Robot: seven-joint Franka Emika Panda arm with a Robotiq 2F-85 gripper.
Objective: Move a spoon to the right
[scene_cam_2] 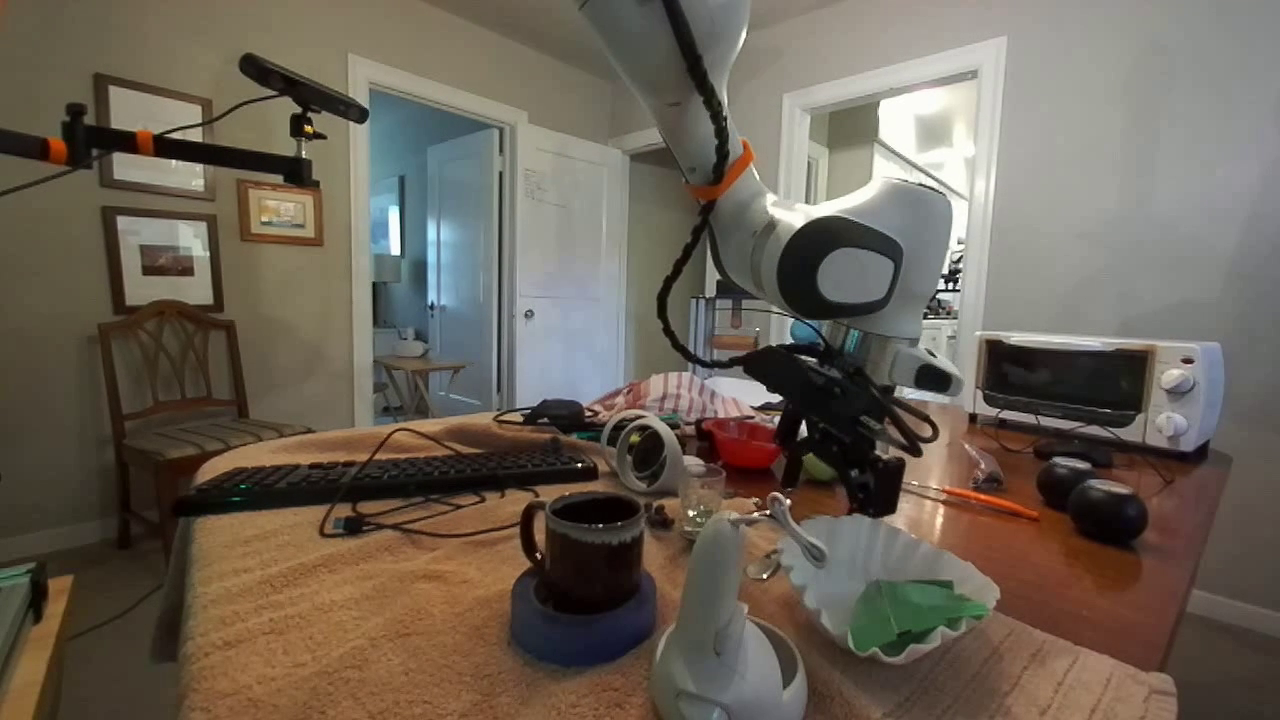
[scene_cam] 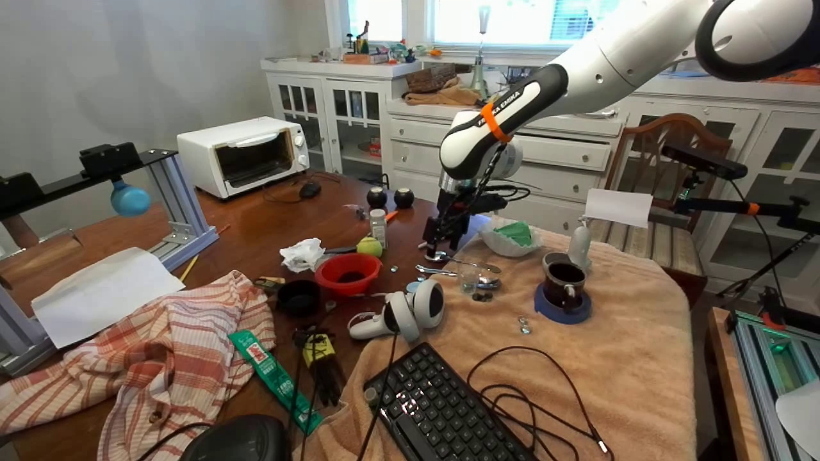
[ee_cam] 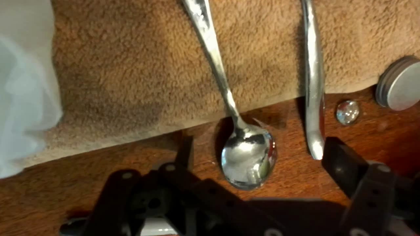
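A slim silver spoon [ee_cam: 247,160] lies with its bowl on the brown wood and its thin handle over the tan towel in the wrist view. It also shows in an exterior view [scene_cam: 437,256], its bowl under the gripper. My gripper [ee_cam: 262,157] is open, with one black fingertip on each side of the spoon's bowl; both are apart from it. The gripper points down low over the table in both exterior views [scene_cam: 442,246] [scene_cam_2: 830,490]. In an exterior view the spoon's bowl is hidden behind the gripper and a white fluted bowl [scene_cam_2: 890,590].
A second silver utensil [ee_cam: 313,82] lies beside the spoon, its end close to the right fingertip. A glass bead [ee_cam: 347,112] and metal lid [ee_cam: 403,87] are further right. A drinking glass [scene_cam: 468,280], brown mug [scene_cam: 564,282] and red bowl [scene_cam: 348,272] stand nearby.
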